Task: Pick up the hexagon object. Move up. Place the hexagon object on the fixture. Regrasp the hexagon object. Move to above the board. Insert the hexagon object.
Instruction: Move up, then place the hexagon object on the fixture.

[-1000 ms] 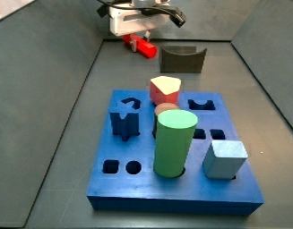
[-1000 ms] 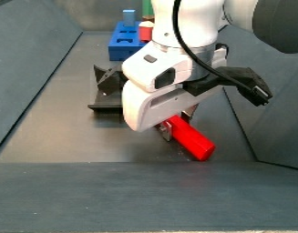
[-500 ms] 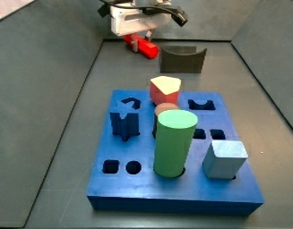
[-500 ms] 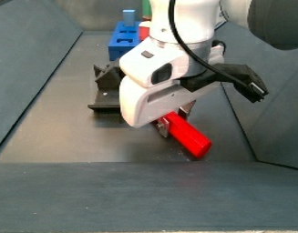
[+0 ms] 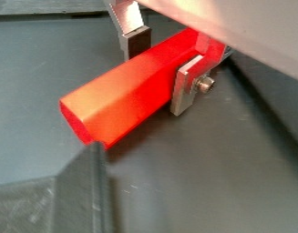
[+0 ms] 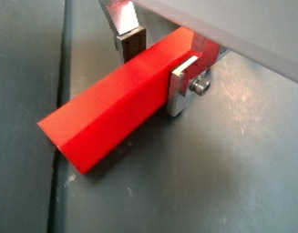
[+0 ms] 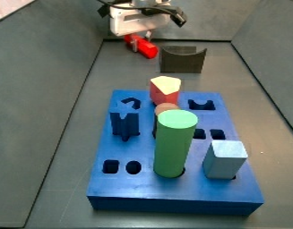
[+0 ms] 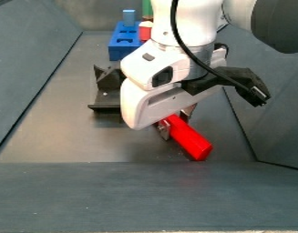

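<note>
Little has moved since the earlier frames: the end effector [image 8: 169, 128] hangs at the same spot, the bar's tip sitting only slightly differently above the floor. Its silver fingers [image 5: 189, 80] are clamped on the hexagon object [image 5: 129, 87], one plate on each flank, as both wrist views show [image 6: 119, 92]. In a side view the red bar [image 8: 188, 139] slants down from the jaws, beside the fixture [image 8: 108, 89]. The fixture [image 7: 182, 59] stands between the end effector [image 7: 139, 40] and the board [image 7: 173, 170], well apart from the green cylinder [image 7: 175, 143].
</note>
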